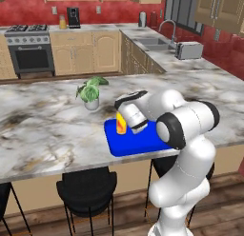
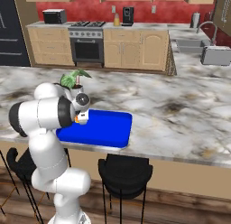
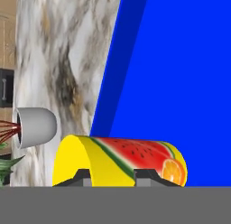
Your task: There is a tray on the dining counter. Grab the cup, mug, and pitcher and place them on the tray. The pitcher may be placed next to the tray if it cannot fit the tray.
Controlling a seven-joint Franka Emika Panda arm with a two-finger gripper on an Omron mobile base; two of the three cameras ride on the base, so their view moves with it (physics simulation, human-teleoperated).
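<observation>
The yellow cup [image 1: 121,125] with fruit print is held upright in my gripper [image 1: 127,124], which is shut on it. It hangs low over the far left corner of the blue tray [image 1: 143,143] on the dining counter [image 1: 43,130]; I cannot tell whether it touches. In the hand view the cup [image 3: 118,159] lies across both fingertips [image 3: 146,176] with the tray [image 3: 180,74] behind. From the right the arm hides most of the cup [image 2: 77,120] above the tray [image 2: 103,128]. A small orange vessel [image 1: 62,22] on the back counter may be the pitcher. The mug is out of view.
A potted plant [image 1: 90,93] in a white pot stands just behind the tray's left corner, close to the hand. Black stools [image 1: 86,187] sit under the counter's near edge. A toaster [image 1: 189,50], sink and stove [image 1: 30,48] are on the far worktops.
</observation>
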